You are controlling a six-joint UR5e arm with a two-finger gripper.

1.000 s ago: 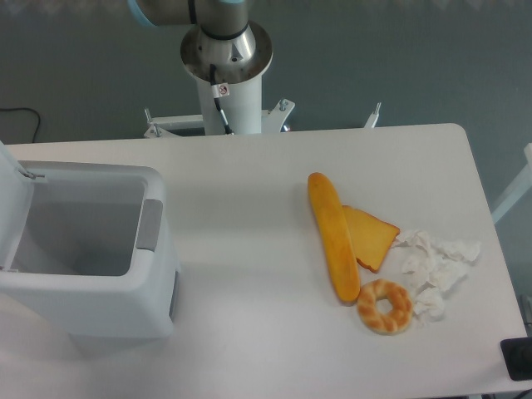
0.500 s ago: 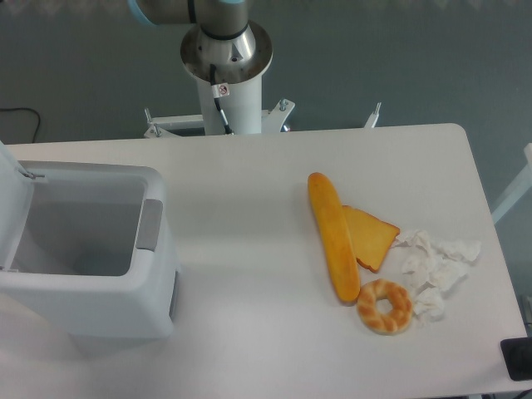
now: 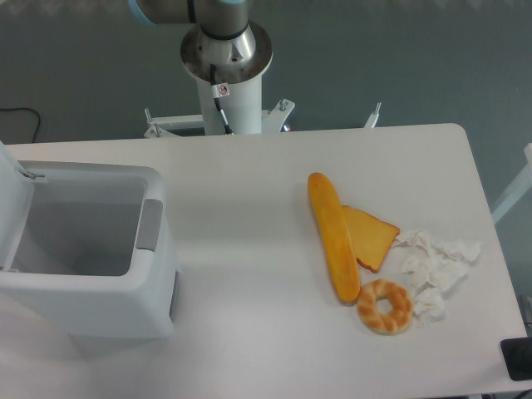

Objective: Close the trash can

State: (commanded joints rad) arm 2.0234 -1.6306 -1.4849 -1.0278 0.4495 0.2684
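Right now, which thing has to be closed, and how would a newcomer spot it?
On the white table, look to the left edge: the trash can, a big white boxy bin. Its lid stands open, showing grey inner walls; nothing else there is a container.

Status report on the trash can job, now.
Gripper out of frame; only the arm base shows. Trash can open, lid raised at left. Baguette, toast, bagel, crumpled paper well right, clear.

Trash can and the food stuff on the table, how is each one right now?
trash can: open, inside looks empty
lid: flipped up at the left
baguette: lying flat, overlapping the toast
toast: lying flat
bagel: lying flat, whole
tissue: crumpled
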